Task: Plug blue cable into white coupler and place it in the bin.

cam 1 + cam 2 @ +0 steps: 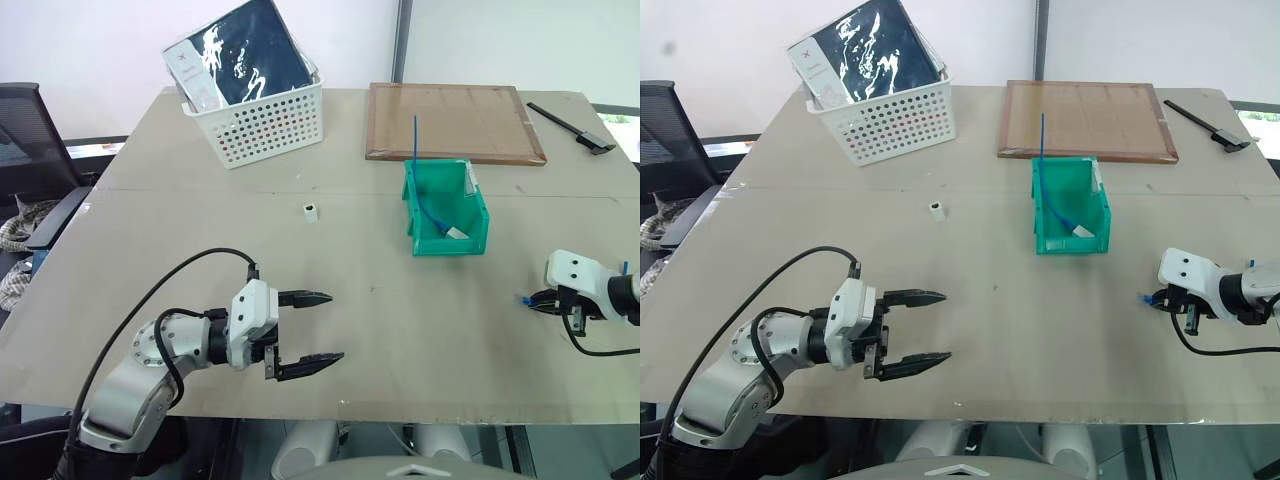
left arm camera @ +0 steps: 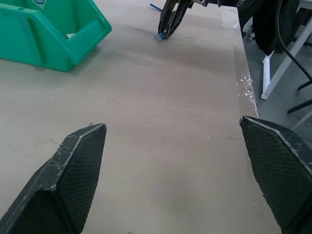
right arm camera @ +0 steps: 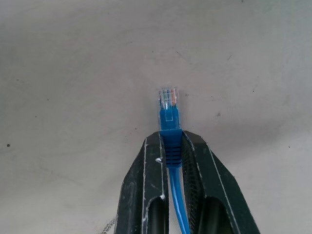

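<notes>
Right tool [image 3: 171, 146] is clamped on the blue cable [image 3: 168, 119] just behind its clear plug, low over the counter [image 1: 400, 320] at the right edge. Keep that plug poking straight out. Coupler [image 1: 311, 211] sits mid-counter, well apart; the wide-spread left tool [image 1: 305, 330] should probably grab it. Green bin [image 1: 470, 240] is between.

Head stereo pair looks down over the flat tan tabletop [image 1: 330, 330]; wrist cameras sit low, close along their fingers, sharing it.
</notes>
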